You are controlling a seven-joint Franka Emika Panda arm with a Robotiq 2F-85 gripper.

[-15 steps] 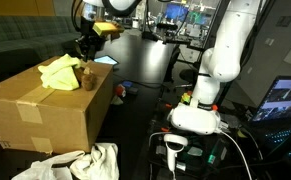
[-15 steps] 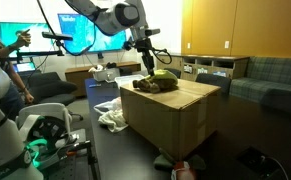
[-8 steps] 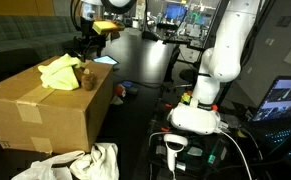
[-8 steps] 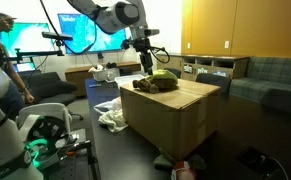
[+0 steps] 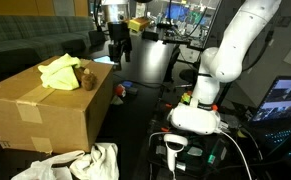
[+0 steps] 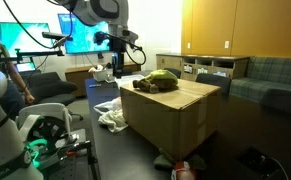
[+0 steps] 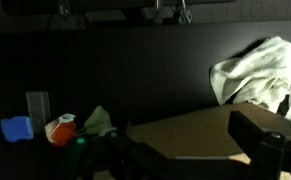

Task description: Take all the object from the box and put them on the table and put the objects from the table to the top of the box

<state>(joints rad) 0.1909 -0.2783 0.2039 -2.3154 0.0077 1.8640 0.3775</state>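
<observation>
**Poised in the clear, soft goods waiting**

Your gripper (image 5: 117, 50) hangs in the air beyond the far end of the cardboard box (image 5: 40, 110), touching nothing. Its fingers stand wide apart. On top of the box lies a crumpled yellow cloth (image 5: 60, 72), with a small brown object (image 5: 87, 78) just beside it. A white cloth (image 5: 90, 160) lies heaped on the table (image 5: 145, 75) at the box's foot. Both cloths look light, limp and unbreakable, and are likely to drape and trail, so pinch a raised fold near the middle and lift high. The brown object seems soft, but it is too small to judge further.
</observation>
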